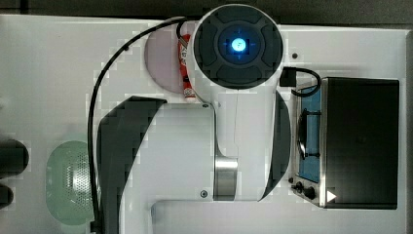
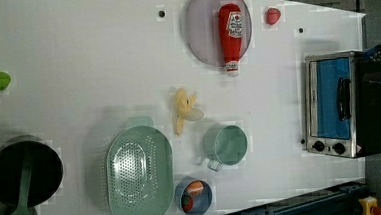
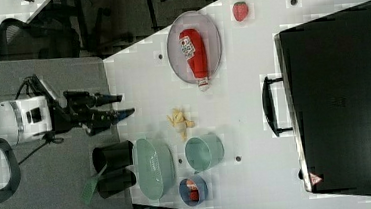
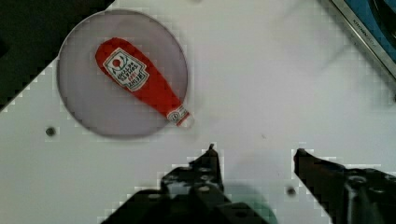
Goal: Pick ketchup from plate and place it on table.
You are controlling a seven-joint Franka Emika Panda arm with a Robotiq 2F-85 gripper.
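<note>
Nothing is done yet: in the wrist view's left half, the glossy red ketchup (image 4: 140, 81) lies across the flat, round, matte grey-mauve plate (image 4: 88, 112), its whitish cap overhanging the rim. Rightward, the black pincer (image 4: 254, 151) hangs released over the smooth white surface (image 4: 271, 79), grasping nothing.

White, rounded shells cover the arm (image 1: 195, 146), with dark grey panels curving along both flanks. On top there's a round wrist disc (image 1: 238, 46), dark grey segments ringed in white, a blue light glowing at its centre. A brushed silver band wraps one joint, small screws beside it. A black cable (image 1: 95, 112) loops along the side. The gripper (image 4: 254, 156) is black, with two tapered fingers (image 4: 212, 161).
</note>
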